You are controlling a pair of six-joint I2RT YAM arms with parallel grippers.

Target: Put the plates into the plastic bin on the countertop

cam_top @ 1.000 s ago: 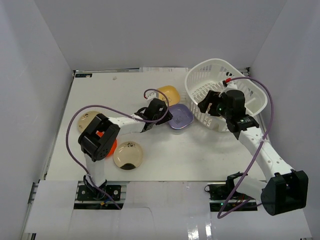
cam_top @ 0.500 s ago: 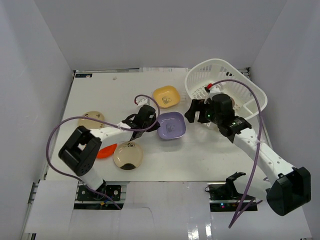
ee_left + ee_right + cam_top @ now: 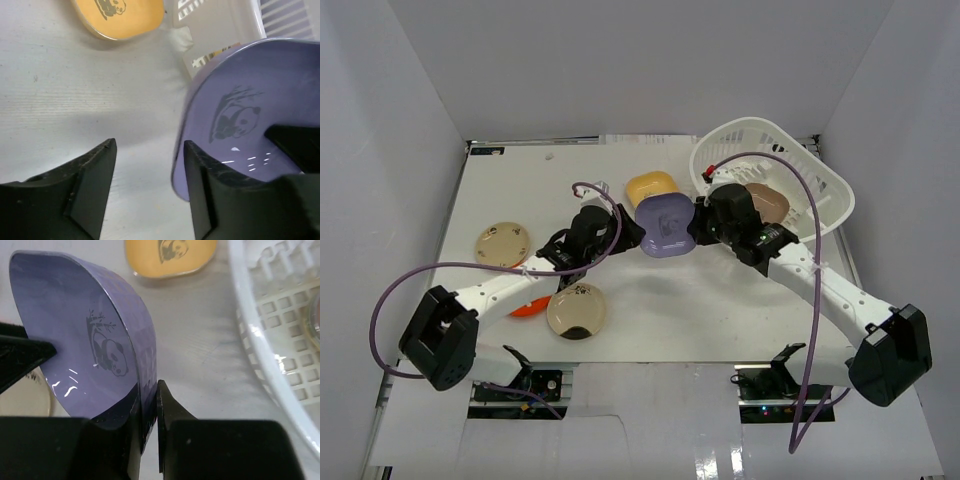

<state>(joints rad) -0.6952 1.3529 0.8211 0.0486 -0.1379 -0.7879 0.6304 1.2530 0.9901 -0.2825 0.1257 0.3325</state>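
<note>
White surface [image 3: 720,300], near the middle: looks like handover step. Right claw [image 3: 149,390] pinches purple plate [image 3: 667,226] by rim, plate upright, lifted. Left claw [image 3: 150,145] wide, nothing gripped, plate beside one finger. Next: right carries plate over plastic bin [image 3: 790,135] rim, releases inside.

Gleaming glossy-smooth on the purple plate [image 3: 666,226], looking matt and faintly grained on the countertop [image 3: 710,300], showing shiny plastic in the two-o'clock bin [image 3: 758,133].
</note>
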